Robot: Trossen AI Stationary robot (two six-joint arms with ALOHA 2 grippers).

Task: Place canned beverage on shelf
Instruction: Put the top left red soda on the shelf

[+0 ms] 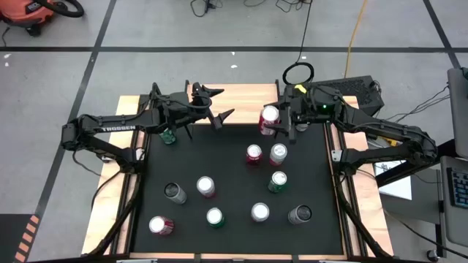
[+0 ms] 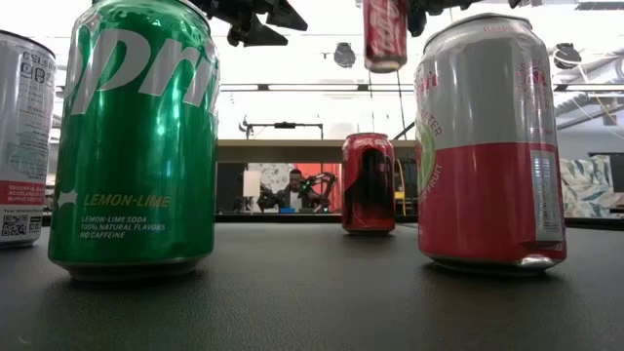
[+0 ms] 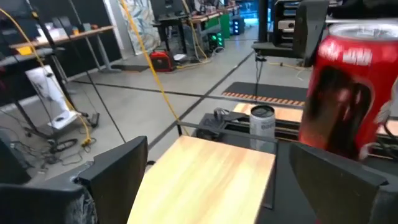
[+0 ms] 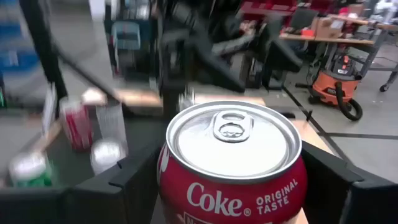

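Table (image 1: 234, 226): black top with wooden side rails, carrying every item below.

Shelf (image 1: 241, 93): light wood plank top, set along the table's far edge; nothing rests on its visible surface. Also seen in the left wrist view (image 3: 205, 180).

Left arm (image 1: 110, 131): dark, reaching from the left edge toward the far edge. Left gripper (image 1: 217, 117): jaws wide apart, holding nothing, at the shelf's near left side.

Right arm (image 1: 387, 135): dark, reaching in from the right edge. Right gripper (image 1: 281, 123): jaws clamped on the Coke can (image 1: 269, 117), one finger on each side. The can is upright, lifted clear of the tabletop, near the far right corner, just beside the shelf's near edge; not on the shelf. The right wrist view shows its silver lid and "Coke Original Taste" lettering (image 4: 233, 155); the low view shows it hanging above the other cans (image 2: 384, 34).

Standing cans on the tabletop, all upright:
- Green Sprite can (image 2: 136, 136), lemon-lime, near the front edge.
- Red-and-silver can (image 2: 492, 141), near the front edge.
- Dark red can (image 2: 369, 182), mid-table.
- Green can (image 1: 167, 135), near the far left corner, beside the left arm.
- Silver can (image 1: 300, 214), toward the front right.
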